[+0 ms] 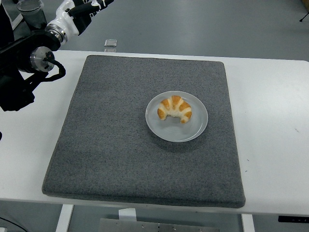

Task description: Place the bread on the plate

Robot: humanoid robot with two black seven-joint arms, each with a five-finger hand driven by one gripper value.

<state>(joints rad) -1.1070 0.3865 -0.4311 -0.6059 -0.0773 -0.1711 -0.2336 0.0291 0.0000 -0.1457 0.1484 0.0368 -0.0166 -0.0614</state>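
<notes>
Since the bread (175,109) lies on the plate (196,129), the empty left robot hand (79,12), fingers apart, should clear the table (270,125) without brushing either.

A white worktop (270,121) filled most of the view, its near edge running along the bottom and its far edge crossing near the top. A large square mat of dark grey felt-like fabric (116,145) lay flat on it, leaving bare white margins on the left and right. Beyond the far edge stretched a smooth grey-green floor (207,24), evenly lit, with soft pale reflections. A small, shiny square object (110,43) lay on that floor just past the worktop. In the top left corner stood a dark, translucent container (33,10). Under the near edge, white legs (64,218) and a pale frame part showed.
</notes>
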